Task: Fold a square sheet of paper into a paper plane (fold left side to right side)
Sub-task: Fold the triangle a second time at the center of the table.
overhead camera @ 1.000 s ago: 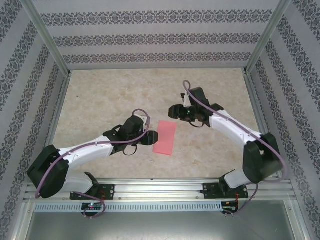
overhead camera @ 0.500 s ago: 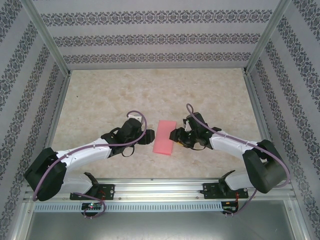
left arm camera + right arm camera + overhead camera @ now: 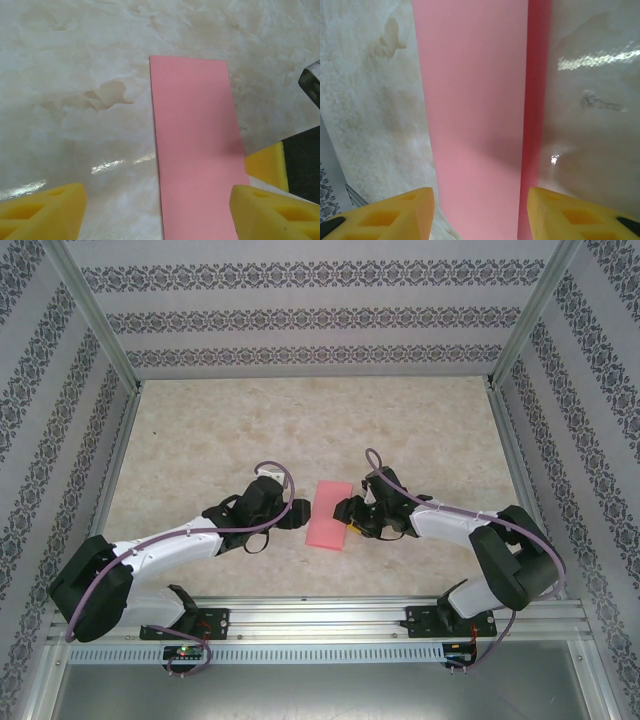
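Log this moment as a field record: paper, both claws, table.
paper: square sheet of paper, folded to a narrow rectangle, lying flat
surface: marbled table
left claw: open, raised beside the sheet's left long edge, holding nothing
right claw: open, low at the sheet's right long edge, holding nothing
plane: not yet formed
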You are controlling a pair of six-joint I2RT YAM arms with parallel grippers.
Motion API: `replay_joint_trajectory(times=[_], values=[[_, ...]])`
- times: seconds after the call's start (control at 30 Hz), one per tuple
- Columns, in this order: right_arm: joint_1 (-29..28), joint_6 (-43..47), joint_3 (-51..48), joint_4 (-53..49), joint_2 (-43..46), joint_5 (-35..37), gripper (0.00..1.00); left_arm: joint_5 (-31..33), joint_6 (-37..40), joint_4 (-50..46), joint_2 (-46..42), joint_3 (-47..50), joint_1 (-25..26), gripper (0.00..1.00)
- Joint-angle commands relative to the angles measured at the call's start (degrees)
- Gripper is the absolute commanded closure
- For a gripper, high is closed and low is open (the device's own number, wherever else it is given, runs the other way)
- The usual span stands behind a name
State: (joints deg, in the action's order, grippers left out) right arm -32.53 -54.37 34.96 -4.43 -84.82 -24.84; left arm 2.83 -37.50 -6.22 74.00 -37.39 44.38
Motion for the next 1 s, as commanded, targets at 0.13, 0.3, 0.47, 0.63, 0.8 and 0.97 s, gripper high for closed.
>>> replay_joint_trajectory(times=[0.13,0.3,0.47,0.63,0.8,0.97], values=[[-0.12,-0.89,0.64,3.65,-2.75,-0.33,0.47,-2.60,3.08,3.11,-0.74,-0.14,0.35,0.23],[1.17,-2.31,1.01,6.56,-2.88,-1.72,0.49,-7.49,6.72,4.47,-0.88,-0.23,0.83,0.23],[2.95,-3.11,1.76,8.36,-3.69,-3.98,0.52,-10.51,9.51,5.11,-0.90,0.27,2.09,0.23],[5.53,-1.36,4.32,6.83,-5.04,-6.16,0.54,-13.86,12.64,7.14,-0.44,1.35,3.69,0.24],[6.16,0.94,7.89,3.99,-7.04,-8.85,0.60,-13.53,18.27,6.27,1.68,0.33,8.12,0.23],[6.32,2.00,9.48,2.43,-9.01,-10.65,0.67,-7.74,22.17,2.34,5.98,-3.57,12.83,0.22]])
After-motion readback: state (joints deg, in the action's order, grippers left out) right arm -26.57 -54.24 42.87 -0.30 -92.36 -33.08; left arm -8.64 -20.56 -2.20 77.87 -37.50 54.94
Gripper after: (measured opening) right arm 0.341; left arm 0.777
